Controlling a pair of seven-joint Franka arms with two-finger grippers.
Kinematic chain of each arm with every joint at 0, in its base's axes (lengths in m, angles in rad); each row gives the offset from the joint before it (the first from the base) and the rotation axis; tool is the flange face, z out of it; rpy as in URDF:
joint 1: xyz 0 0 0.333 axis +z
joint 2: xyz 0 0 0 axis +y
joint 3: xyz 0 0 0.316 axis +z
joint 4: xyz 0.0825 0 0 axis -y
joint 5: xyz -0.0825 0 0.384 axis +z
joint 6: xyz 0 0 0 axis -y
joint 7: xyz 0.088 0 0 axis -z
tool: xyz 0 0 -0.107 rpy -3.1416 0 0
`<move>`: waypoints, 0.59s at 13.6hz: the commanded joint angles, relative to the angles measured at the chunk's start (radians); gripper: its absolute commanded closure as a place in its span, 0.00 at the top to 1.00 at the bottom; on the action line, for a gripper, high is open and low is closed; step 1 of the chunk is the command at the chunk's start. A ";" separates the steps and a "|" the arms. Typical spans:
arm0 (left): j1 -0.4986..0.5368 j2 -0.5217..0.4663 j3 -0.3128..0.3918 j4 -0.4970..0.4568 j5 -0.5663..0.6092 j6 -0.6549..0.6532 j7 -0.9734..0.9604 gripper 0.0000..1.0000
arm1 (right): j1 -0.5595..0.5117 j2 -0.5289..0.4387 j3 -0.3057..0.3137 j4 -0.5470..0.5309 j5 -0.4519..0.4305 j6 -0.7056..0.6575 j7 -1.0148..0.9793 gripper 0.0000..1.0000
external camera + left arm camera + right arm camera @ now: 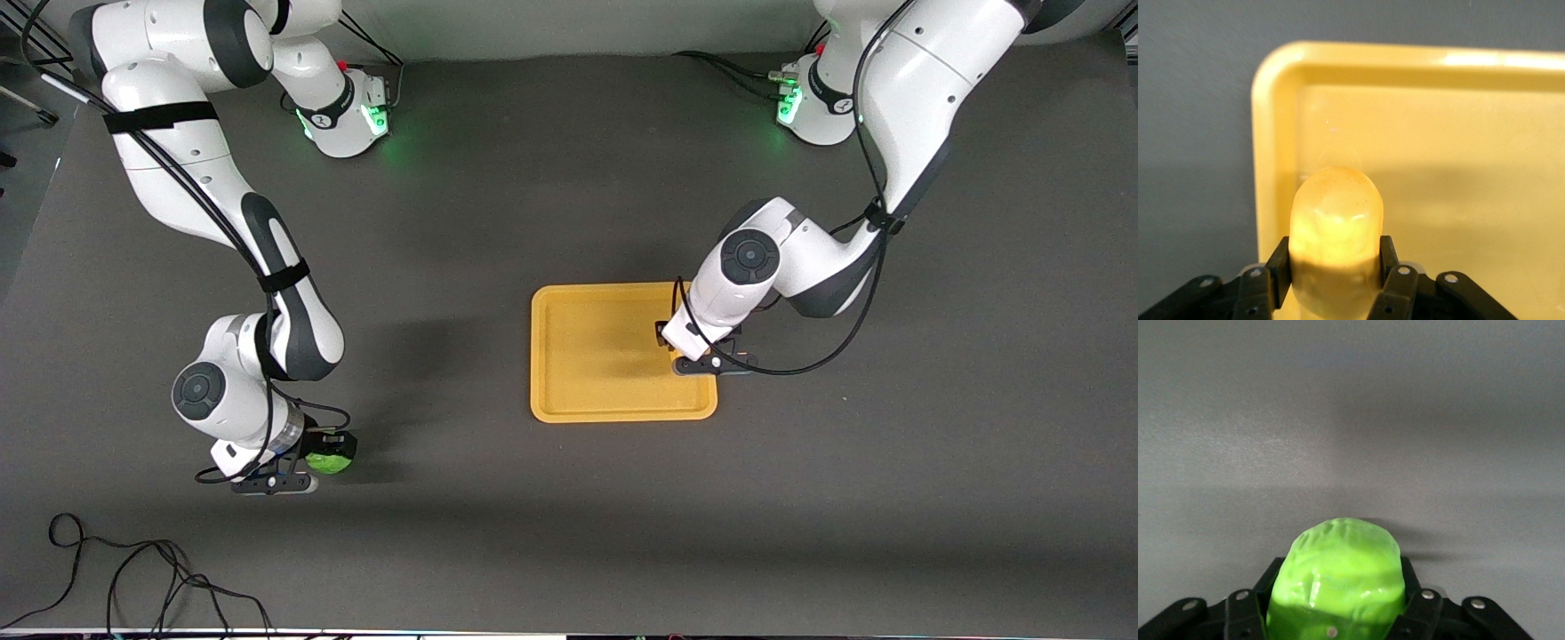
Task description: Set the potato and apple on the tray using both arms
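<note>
My left gripper [702, 351] hangs over the yellow-orange tray [605, 356], near its rim toward the left arm's end. It is shut on the potato [1336, 227], a yellow-orange lump between the black fingers [1279, 263] in the left wrist view, with the tray [1438, 167] below it. The potato is hidden by the hand in the front view. My right gripper [324, 453] is low over the table at the right arm's end and is shut on the green apple [331, 460]. The apple [1338, 577] fills the jaws in the right wrist view, its shadow close beneath it.
A loose black cable [133, 569] lies on the dark table near the front camera at the right arm's end. Both arm bases [347, 111] stand along the edge farthest from that camera. Bare table lies between the apple and the tray.
</note>
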 commanded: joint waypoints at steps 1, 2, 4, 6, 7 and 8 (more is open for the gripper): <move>-0.022 0.020 0.017 0.009 0.020 -0.006 -0.018 0.50 | 0.011 -0.110 -0.006 0.001 0.020 -0.118 -0.009 0.41; -0.020 0.020 0.017 0.010 0.021 -0.010 -0.021 0.63 | 0.011 -0.148 -0.006 0.010 0.014 -0.178 -0.008 0.41; -0.017 0.014 0.026 0.013 0.026 -0.012 -0.021 0.99 | 0.013 -0.214 -0.009 0.047 0.010 -0.297 -0.006 0.41; -0.013 0.010 0.035 0.013 0.028 -0.019 -0.018 0.99 | 0.014 -0.288 -0.012 0.073 0.009 -0.440 0.000 0.41; -0.005 -0.015 0.034 0.019 0.029 -0.048 -0.017 1.00 | 0.015 -0.326 -0.012 0.075 0.003 -0.494 0.003 0.41; 0.004 -0.045 0.034 0.042 0.029 -0.102 -0.006 1.00 | 0.016 -0.368 -0.012 0.073 -0.011 -0.540 0.003 0.41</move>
